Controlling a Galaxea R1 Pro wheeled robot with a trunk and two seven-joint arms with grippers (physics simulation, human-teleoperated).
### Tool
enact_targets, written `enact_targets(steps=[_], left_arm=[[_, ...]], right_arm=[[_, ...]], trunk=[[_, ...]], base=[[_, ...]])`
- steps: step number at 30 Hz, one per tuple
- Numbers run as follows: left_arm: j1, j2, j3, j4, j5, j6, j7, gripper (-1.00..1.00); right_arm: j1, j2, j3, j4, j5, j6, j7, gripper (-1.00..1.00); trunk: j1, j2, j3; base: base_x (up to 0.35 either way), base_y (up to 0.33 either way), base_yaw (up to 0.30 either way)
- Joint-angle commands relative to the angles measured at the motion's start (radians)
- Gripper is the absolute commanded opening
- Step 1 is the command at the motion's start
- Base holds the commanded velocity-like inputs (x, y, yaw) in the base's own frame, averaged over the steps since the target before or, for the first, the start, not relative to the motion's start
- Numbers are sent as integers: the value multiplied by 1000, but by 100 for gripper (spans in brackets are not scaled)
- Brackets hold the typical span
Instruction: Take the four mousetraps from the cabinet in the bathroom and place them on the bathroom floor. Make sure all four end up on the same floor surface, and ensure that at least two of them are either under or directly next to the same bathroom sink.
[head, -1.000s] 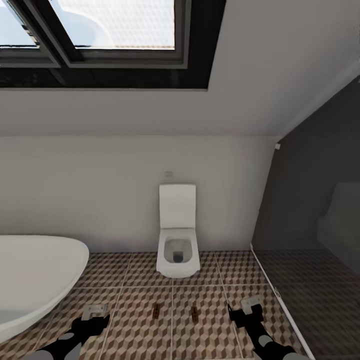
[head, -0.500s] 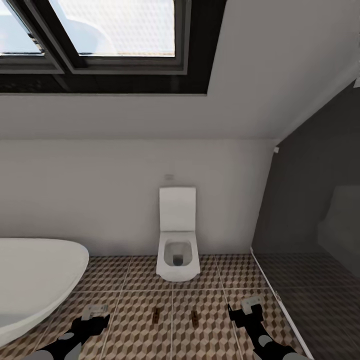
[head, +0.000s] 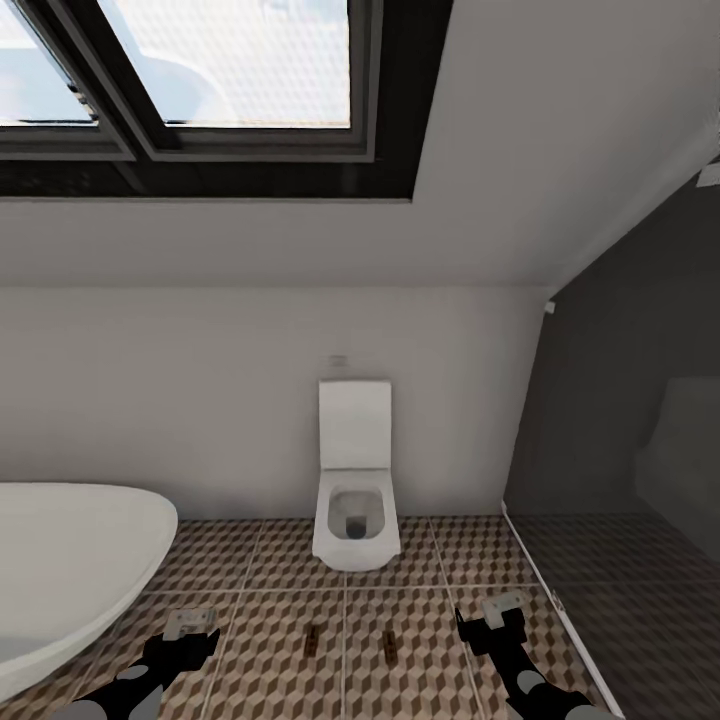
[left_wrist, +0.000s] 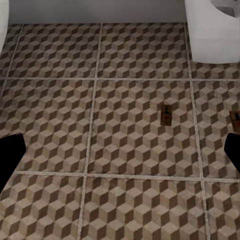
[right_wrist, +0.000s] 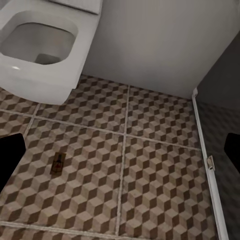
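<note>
You have two mousetraps on the floor (head: 250, 640) in front of the toilet (head: 353, 500); the left trap (head: 312, 638) and the right trap (head: 388, 641) lie flat, apart, on neighbouring tiles; in the left wrist view the left trap (left_wrist: 166, 116) sits mid-tile and the right trap (left_wrist: 235, 119) is at the frame edge; the right wrist view catches one trap (right_wrist: 58, 163) near the toilet bowl (right_wrist: 40, 50). Your left gripper (head: 190, 626) and right gripper (head: 500, 610) hover high over the tiles, both spread wide and empty, dark fingertips (left_wrist: 10, 155) flanking bare floor.

Here's the worry: these traps lie by the toilet and the tub (head: 70, 560), with no sink in view; leave them and the sink condition may fail, I'd judge. They're tiny and flat too; a careless roll of the base or a low sweep of an arm could skid them.

Against a second ago: the view has tilted up, window (head: 200, 70) and toilet sliding lower in frame; that's your upper body moving; traps and grippers sit much as they were in view.
</note>
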Motion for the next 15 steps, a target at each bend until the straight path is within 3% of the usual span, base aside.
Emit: enact_targets(steps=[1, 15], left_arm=[[0, 0, -7, 0, 11, -1, -4, 100], [0, -1, -7, 0, 11, -1, -5, 100]], right_arm=[[0, 0, 9, 0, -8, -2, -2, 100], [-1, -1, 9, 0, -8, -1, -3, 100]], trunk=[[0, -1, 1], [0, -1, 23]], base=[[0, 0, 0], [0, 0, 0]])
